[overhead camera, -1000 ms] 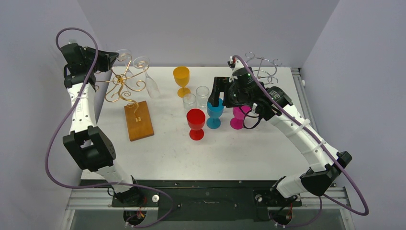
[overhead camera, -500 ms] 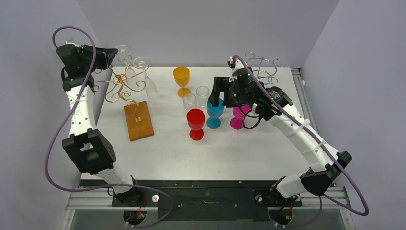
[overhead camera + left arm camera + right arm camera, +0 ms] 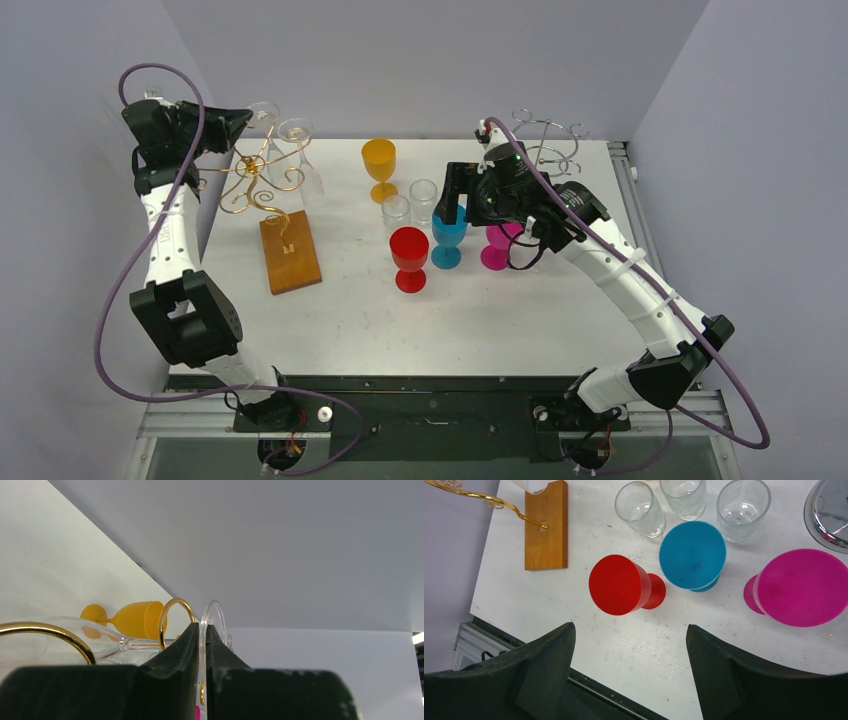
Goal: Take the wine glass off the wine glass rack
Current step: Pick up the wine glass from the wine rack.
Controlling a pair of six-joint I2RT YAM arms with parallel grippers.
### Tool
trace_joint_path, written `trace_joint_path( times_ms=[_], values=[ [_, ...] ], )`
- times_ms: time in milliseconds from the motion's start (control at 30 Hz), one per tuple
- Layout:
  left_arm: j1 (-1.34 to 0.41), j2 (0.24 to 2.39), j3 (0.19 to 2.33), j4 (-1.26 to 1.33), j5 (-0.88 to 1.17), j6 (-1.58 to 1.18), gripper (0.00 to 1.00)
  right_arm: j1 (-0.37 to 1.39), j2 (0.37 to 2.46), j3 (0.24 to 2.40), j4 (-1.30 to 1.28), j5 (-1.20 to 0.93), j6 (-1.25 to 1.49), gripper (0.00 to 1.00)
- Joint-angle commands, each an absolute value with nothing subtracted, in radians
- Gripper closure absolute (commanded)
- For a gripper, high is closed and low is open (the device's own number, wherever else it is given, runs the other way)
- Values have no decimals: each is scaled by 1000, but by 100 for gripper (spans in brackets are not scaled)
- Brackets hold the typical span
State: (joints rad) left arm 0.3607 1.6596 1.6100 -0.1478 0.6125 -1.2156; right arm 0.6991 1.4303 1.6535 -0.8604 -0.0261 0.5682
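**Left tool pinched on the foot of a hanging glass**

The left tool [image 3: 202, 629] is closed almost completely, its two dark fingers [image 3: 180, 650] clamping the thin clear foot disc of the wine glass [image 3: 216, 622] edge-on. Just behind the foot, a gold loop circles the stem, so the glass hangs in the wine glass rack [image 3: 252, 169], high at the far left of the surface [image 3: 340, 320]. From above, the left arm reaches up beside the left wall to meet the glass at the rack's top. A second clear glass [image 3: 305, 160] hangs from the next gold arm, bowl downward, and the rack's wooden base [image 3: 290, 252] lies flat nearer the arms.

The right tool [image 3: 630, 647] stands wide open and holds nothing – it hovers over the middle of the surface, looking down on a red goblet [image 3: 616, 585], a blue goblet [image 3: 692, 555] and a pink goblet [image 3: 801, 587], all upright and close together. Three clear tumblers [image 3: 640, 507] stand just beyond them, a yellow goblet [image 3: 379, 160] farther back, and a silver wire rack [image 3: 545, 140] at the far right
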Motion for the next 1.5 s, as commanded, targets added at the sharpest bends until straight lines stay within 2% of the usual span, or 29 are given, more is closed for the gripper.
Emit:
trace_joint_path(
  times_ms=[0,667,1467],
  values=[
    [371,1566,1616,-92,646,-1214,100,692,1403,1649,-814,-15,578,24],
    [444,1469,1585,-205,526,-1134,100,693,1408,1649,-814,-18,570,24],
    [388,1711,1813,70,431,-1247,100,690,1444,1705,-831,-10,556,24]
  ],
)
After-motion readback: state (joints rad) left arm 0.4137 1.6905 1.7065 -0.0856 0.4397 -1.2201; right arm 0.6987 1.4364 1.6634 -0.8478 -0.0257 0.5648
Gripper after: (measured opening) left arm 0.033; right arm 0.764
